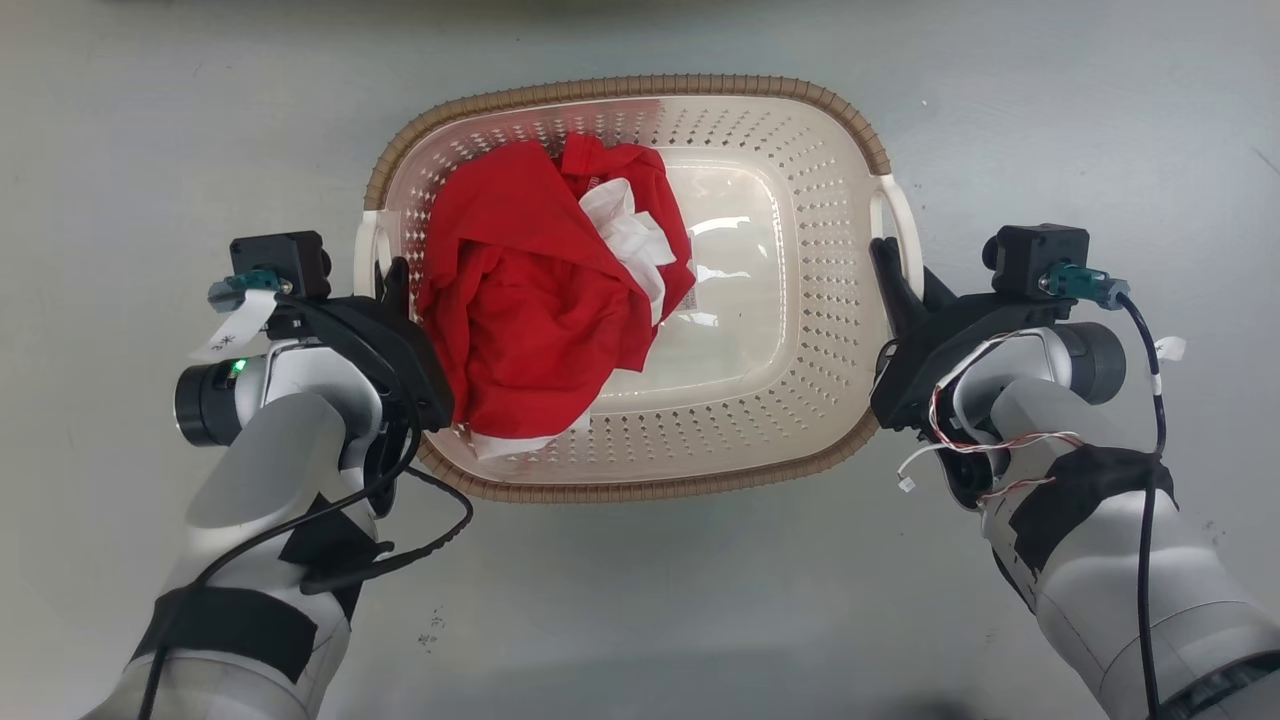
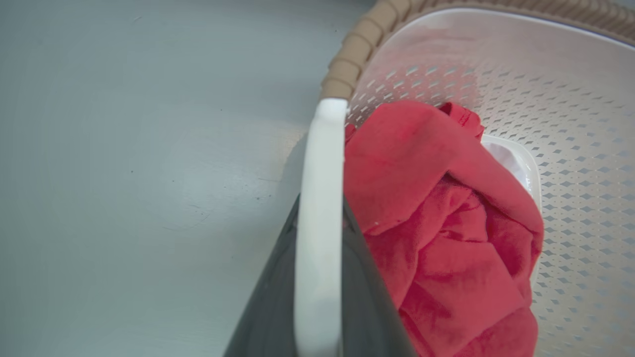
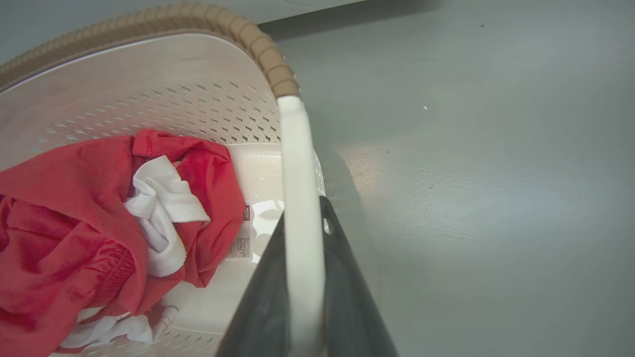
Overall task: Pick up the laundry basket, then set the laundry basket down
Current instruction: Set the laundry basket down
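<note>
A cream-white perforated plastic laundry basket (image 1: 800, 200) with a brown woven-look rim sits in the middle of the head view over the grey floor (image 1: 150, 120); whether it rests on the floor or hangs just clear of it I cannot tell. The left hand (image 1: 392, 285) is at the basket's 9 o'clock side and the right hand (image 1: 885, 265) at its 3 o'clock side. Each has its dark fingers reaching toward 12 o'clock along a white loop handle. In the left wrist view the left handle (image 2: 320, 198) runs between that hand's two fingers, which are closed against it. The right wrist view shows the right handle (image 3: 300, 198) clamped the same way. Inside, a crumpled red garment (image 1: 530, 320) fills the 9 o'clock half, with a white cloth (image 1: 625, 235) bunched against it near the centre.
</note>
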{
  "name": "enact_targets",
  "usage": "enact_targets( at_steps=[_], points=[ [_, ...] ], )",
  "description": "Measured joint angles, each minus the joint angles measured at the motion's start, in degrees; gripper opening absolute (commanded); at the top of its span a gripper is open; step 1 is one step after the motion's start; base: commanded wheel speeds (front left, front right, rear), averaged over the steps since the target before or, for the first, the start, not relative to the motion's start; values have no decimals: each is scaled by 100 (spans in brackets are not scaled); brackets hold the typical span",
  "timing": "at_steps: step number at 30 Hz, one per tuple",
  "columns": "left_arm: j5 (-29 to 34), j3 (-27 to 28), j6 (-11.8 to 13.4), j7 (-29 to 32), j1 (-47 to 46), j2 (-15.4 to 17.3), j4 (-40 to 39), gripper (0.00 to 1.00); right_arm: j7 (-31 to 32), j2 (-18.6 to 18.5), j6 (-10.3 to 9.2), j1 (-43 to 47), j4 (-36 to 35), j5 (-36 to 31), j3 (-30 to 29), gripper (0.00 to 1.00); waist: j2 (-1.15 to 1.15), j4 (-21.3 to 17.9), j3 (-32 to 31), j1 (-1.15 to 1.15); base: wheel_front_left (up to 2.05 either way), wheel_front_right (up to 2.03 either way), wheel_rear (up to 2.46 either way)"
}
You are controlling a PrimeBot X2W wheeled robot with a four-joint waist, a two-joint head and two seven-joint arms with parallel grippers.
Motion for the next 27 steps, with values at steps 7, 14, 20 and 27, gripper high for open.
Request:
enact_targets(
  at_steps=[7,14,20,27],
  points=[
    [-58,44,-42,3,-54,46,69,100,33,-12,71,7,-22,58,60,100,1,23,-3,1,0,0,0],
    [-66,38,-97,-1,-138,103,93,100,129,-67,73,20,-142,132,130,100,1,48,-73,2,0,0,0],
    [-122,-8,-194,-2,-140,37,109,100,183,-56,74,158,-297,259,254,100,2,58,-188,2,0,0,0],
    [-21,-186,-238,-181,-104,32,132,100,67,-55,74,216,-314,330,237,100,1,64,-458,1,0,0,0]
  ],
)
